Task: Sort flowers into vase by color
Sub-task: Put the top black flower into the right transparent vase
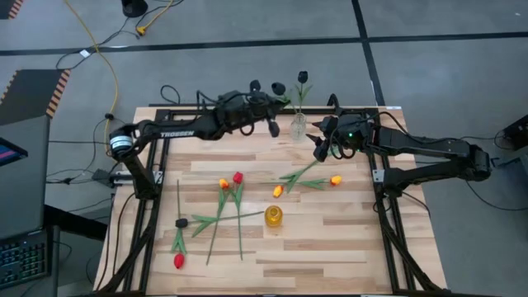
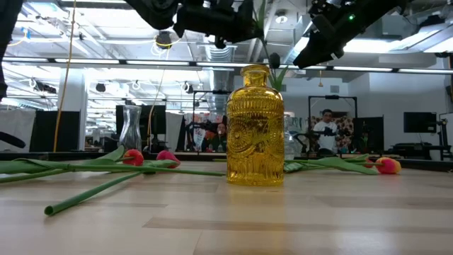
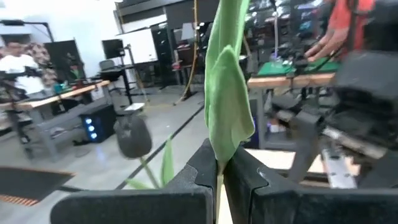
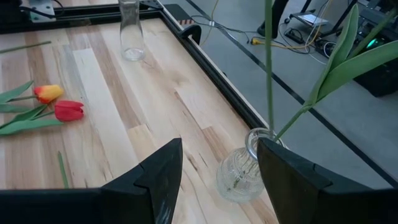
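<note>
A clear glass vase (image 1: 297,126) stands near the table's far edge with a black tulip (image 1: 303,77) in it. My left gripper (image 1: 275,120) hovers just left of the vase, shut on a green tulip stem with a leaf (image 3: 227,93). The black tulip (image 3: 132,134) shows beyond it. My right gripper (image 1: 320,151) is open and empty, just right of and nearer than the vase (image 4: 242,171). A yellow glass vase (image 1: 273,217) stands mid-table. Red, orange and black tulips (image 1: 231,181) lie flat on the table. My left gripper pinches a thin green stem (image 3: 219,182) between its two shut fingers (image 3: 199,171), just below a long leaf. The stem stands roughly upright, lifted clear of the table, its leaf rising above the fingers. Its head and lower end are outside the wrist view.
A second clear vase (image 4: 129,37) stands near the far left corner. Two orange tulips (image 1: 307,183) lie right of centre; a red one (image 1: 178,261) and a black one (image 1: 181,223) lie near the left edge. The table's black frame (image 1: 388,206) borders both sides.
</note>
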Controlling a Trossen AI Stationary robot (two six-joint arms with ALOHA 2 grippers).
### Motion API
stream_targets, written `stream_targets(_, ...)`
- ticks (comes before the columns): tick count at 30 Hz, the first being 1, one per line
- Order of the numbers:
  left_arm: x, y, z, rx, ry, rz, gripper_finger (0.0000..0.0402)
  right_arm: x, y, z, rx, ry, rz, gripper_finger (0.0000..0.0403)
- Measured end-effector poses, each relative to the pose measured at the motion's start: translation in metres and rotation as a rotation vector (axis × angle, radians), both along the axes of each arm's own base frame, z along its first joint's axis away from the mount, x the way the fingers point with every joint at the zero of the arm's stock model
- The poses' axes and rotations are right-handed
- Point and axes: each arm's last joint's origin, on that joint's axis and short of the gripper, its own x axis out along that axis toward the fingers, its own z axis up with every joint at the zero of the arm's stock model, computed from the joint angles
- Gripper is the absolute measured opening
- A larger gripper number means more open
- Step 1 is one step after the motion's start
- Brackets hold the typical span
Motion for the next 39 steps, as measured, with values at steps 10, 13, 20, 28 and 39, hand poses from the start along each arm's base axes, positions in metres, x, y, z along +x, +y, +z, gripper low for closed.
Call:
stream_targets(10,-0.001,0.01,-0.006,-0.031,0.017,0.021,0.0,0.0,0.0,0.0,-0.001,0.002,0.001,0.0235)
stream_targets(13,0.001,0.012,-0.012,-0.047,0.032,0.024,0.0,0.0,0.0,0.0,-0.001,0.003,0.0,0.0235)
stream_targets(20,0.002,0.013,-0.017,-0.065,0.05,0.025,0.0,0.0,0.0,0.0,-0.001,0.003,0.0,0.0235)
stream_targets(28,0.003,0.013,-0.021,-0.09,0.086,0.027,0.0001,0.0,0.0,0.0,0.0,0.003,-0.001,0.0235)
stream_targets(39,0.002,0.013,-0.021,-0.091,0.087,0.044,0.0092,0.0,0.0,0.0,0.0,0.003,-0.001,0.0235)
